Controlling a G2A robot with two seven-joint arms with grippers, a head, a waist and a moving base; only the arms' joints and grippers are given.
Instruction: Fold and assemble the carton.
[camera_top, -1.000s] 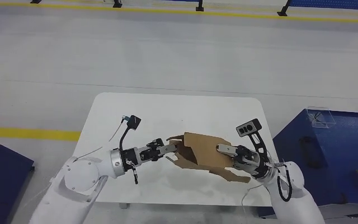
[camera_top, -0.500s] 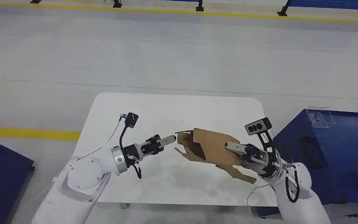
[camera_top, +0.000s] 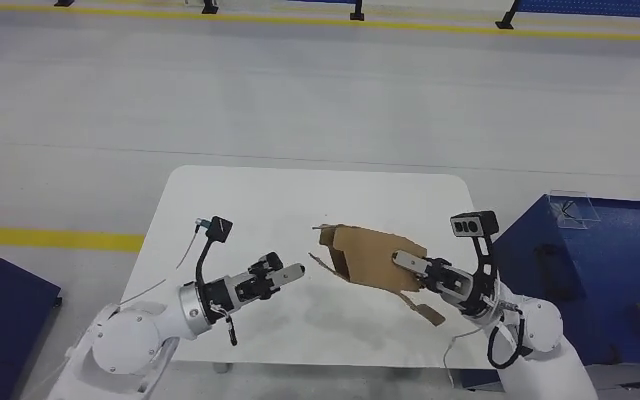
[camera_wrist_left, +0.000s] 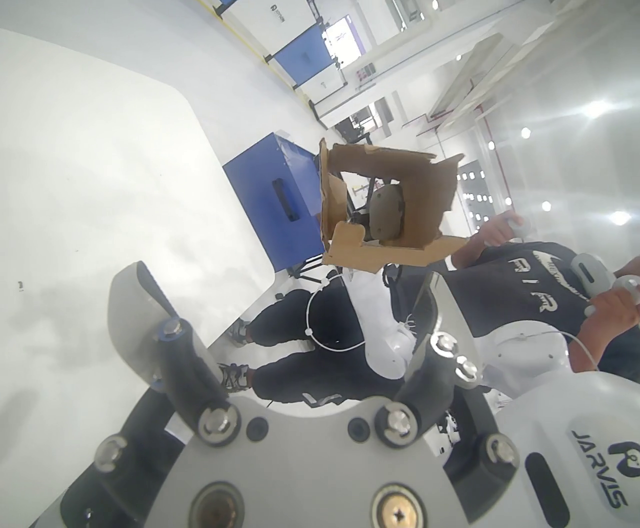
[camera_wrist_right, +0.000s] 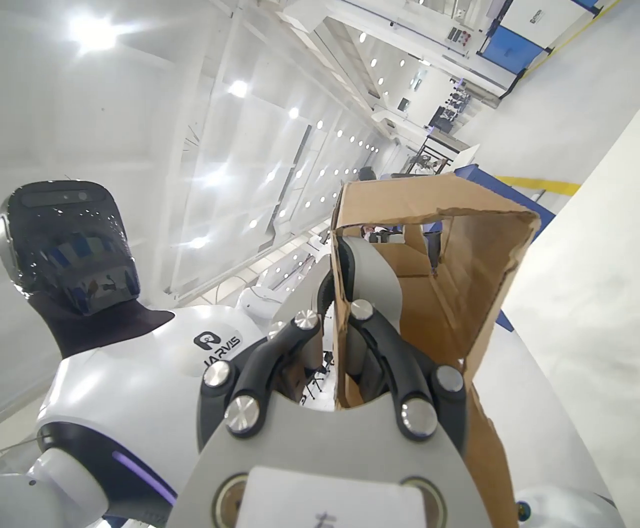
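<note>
My right claw (camera_top: 402, 261) is clamped on a wall of the carton (camera_top: 365, 256), whose long axis points, open end first, at my left claw (camera_top: 292, 271), spread empty nearby.

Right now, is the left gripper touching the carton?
No. In the top view the left gripper sits apart from the carton, with bare table showing between them.
</note>
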